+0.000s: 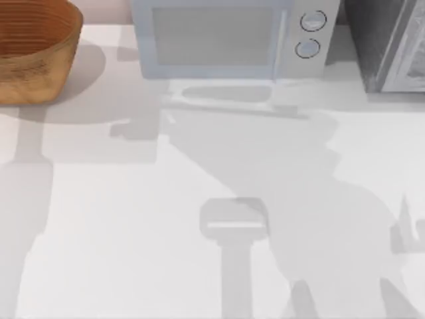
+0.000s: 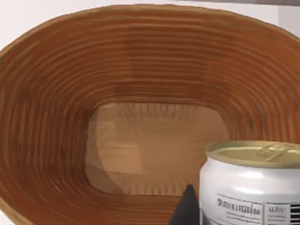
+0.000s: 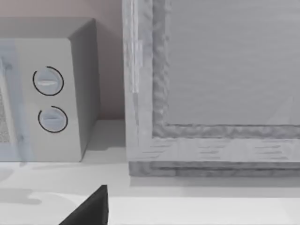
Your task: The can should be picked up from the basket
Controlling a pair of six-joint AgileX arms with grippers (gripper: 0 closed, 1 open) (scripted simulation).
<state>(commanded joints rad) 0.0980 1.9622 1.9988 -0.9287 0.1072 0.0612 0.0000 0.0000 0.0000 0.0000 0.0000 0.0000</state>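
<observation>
- The basket (image 1: 30, 50) sits at the table's (image 1: 133, 252) far left corner in the top view, its left part cut off by the edge.
- My left wrist view looks into the basket's ribbed bowl, with the can (image 2: 251, 185) close to the camera, its lower body and one side cut off.
- A dark fingertip (image 2: 185, 208) of my left gripper shows just beside the can; I cannot tell whether the pincer clamps it or stands open.
- My right wrist view faces a microwave (image 3: 51, 93) with two dials and a grey framed panel (image 3: 225, 84) beside it.
- A dark sliver (image 3: 89, 211) of my right gripper peeks in; its state is unclear.
</observation>
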